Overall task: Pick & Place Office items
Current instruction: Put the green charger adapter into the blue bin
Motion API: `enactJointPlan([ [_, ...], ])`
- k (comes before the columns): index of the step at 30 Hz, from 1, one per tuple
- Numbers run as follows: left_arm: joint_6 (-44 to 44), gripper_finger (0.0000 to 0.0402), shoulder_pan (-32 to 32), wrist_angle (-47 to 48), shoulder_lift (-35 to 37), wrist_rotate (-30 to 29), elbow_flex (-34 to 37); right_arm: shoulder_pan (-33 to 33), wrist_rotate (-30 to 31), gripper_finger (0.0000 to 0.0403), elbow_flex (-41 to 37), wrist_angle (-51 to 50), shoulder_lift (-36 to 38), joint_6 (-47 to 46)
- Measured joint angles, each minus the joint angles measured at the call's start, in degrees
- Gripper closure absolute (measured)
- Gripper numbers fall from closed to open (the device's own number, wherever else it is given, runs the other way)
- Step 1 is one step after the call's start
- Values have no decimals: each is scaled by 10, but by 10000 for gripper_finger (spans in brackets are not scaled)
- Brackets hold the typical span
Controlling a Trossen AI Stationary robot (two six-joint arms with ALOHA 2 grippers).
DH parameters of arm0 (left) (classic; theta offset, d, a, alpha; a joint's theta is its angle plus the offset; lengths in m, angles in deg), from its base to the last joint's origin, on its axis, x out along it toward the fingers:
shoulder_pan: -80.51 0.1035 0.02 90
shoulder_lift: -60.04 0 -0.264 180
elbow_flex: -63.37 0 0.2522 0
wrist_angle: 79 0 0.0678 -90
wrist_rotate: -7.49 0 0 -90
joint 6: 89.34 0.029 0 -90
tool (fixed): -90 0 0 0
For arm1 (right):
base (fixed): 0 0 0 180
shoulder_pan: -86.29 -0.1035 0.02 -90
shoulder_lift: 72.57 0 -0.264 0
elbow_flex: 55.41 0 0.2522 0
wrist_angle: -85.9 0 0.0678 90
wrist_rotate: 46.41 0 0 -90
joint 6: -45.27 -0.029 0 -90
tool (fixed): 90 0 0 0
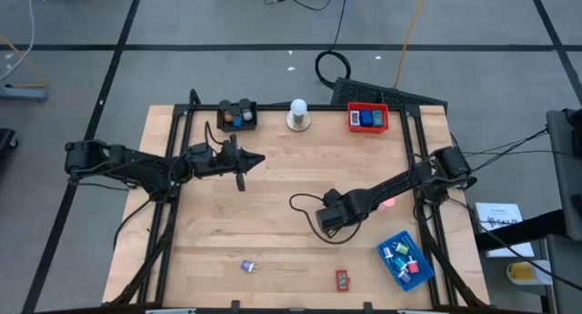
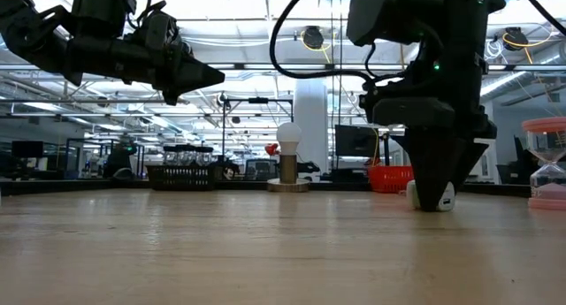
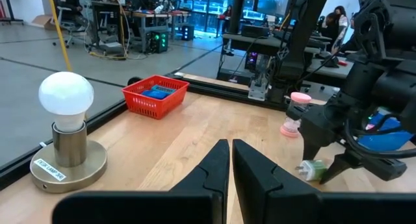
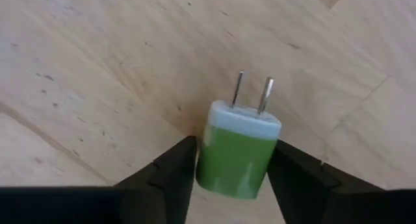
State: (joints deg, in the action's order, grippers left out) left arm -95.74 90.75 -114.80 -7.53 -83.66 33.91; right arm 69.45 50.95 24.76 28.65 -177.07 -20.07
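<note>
Pale wooden table (image 1: 273,214) with a black frame, open lab hall beyond it. Lower centre-right of the high view: a green and white plug adapter (image 4: 238,148) lies flat on the wood, two metal prongs pointing away from the wrist. The right gripper (image 4: 234,169) is down on it, fingers either side of the green body and touching it; whether it is already clamped is not certain, but it reads as a grip on the adapter.

Handling, by judgement: small, light, rigid plastic block with smooth, slightly rounded sides, likely slippery. Best taken across the flat green flanks, clear of the prongs.

Outward: a pink sand timer (image 3: 296,113) stands just beyond, right of the arm. Blue tray (image 1: 406,258) with small items at lower right; red mesh basket (image 1: 367,118) at top right; black tray (image 1: 237,115) of cylinders at top left; white bulb-shaped knob (image 1: 297,114) on a round metal base between them. Two small items lie loose near the bottom edge.

Left gripper (image 3: 231,162) hangs above the table at mid left, fingers closed, empty.
</note>
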Motion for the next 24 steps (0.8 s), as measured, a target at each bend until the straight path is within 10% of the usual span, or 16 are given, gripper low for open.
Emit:
enactJointPlan([
  [12, 0, 378, 0, 0, 0, 0, 0, -9, -47, 279, 26, -33, 129, -3],
  [24, 0, 378, 0, 0, 0, 0, 0, -175, -195, 279, 54, -66, 143, -213],
])
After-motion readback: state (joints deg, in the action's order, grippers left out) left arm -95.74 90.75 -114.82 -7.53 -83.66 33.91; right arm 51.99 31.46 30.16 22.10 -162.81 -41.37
